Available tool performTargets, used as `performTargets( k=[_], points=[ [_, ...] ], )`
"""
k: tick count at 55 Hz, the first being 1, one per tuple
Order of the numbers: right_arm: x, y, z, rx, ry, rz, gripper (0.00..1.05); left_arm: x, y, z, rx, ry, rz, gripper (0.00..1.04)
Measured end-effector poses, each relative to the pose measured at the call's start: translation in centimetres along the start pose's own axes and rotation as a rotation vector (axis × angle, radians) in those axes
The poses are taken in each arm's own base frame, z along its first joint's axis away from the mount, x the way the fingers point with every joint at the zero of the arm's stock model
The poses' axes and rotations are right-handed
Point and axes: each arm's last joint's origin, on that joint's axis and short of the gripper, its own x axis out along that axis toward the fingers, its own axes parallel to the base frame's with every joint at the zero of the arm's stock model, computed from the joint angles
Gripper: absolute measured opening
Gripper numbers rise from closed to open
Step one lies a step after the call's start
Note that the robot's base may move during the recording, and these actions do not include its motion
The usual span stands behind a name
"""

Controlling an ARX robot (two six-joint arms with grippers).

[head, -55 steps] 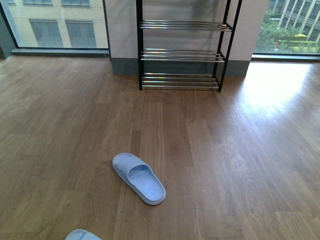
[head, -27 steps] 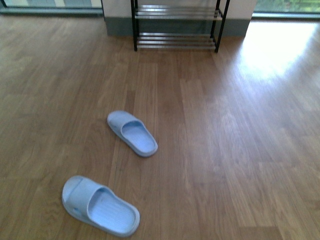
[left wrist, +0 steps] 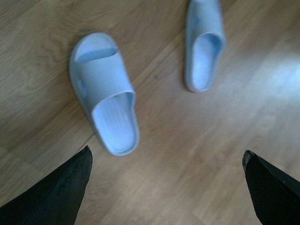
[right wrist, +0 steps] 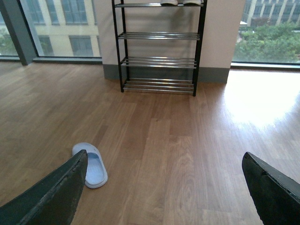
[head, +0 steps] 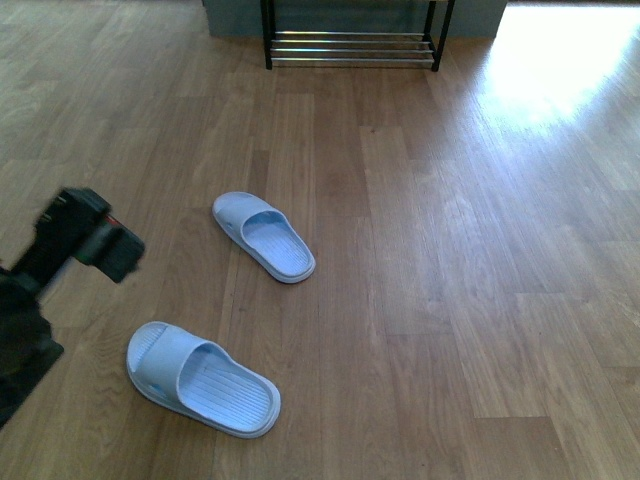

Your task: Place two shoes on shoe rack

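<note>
Wood floor (head: 450, 300), left tool (left wrist: 166, 152) spread wide, empty

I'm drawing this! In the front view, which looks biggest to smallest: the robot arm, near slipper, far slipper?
1. Robot arm, closest to the camera.
2. Near slipper.
3. Far slipper, though the pair likely match really.

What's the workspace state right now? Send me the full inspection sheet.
Surface: brown wood-plank floor, bright sun patch ahead on the robot's right.
Job's things: two light blue rubber slide sandals, nearer slide and farther slide, flat on the floor, apart; black-framed shoe rack with silver bars far ahead, lower three tiers bare.
Clutter: two pale items on the rack's top tier, cropped, unidentifiable.
Grippers: left gripper open, empty, over the slides; right gripper open, empty.
Cables: nothing seen.
Surroundings: large windows; pale wall behind the rack.
</note>
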Motion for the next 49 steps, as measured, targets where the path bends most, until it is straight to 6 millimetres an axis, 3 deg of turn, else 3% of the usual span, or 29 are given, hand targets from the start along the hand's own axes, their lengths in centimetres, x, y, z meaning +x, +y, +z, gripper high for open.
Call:
performTargets(
  k=[12, 21, 34, 49],
  points=[
    [0.0, 0.0, 0.0, 0.000, 0.000, 0.000, 0.95, 7.6, 1.2, -0.4, 0.094, 0.055, 0.323, 0.95],
    [0.0, 0.0, 0.0, 0.000, 0.000, 0.000, 0.95, 12.4, 1.7, -0.9, 0.165, 0.095, 0.416, 0.95],
    [0.0, 0.0, 0.0, 0.000, 0.000, 0.000, 0.95, 16.9, 2.5, -2.0, 0.251, 0.154, 0.467, 0.95],
    [0.0, 0.0, 0.0, 0.000, 0.000, 0.000, 0.95, 20.4, 3.3, -3.3, 0.335, 0.177, 0.492, 0.95]
  ],
)
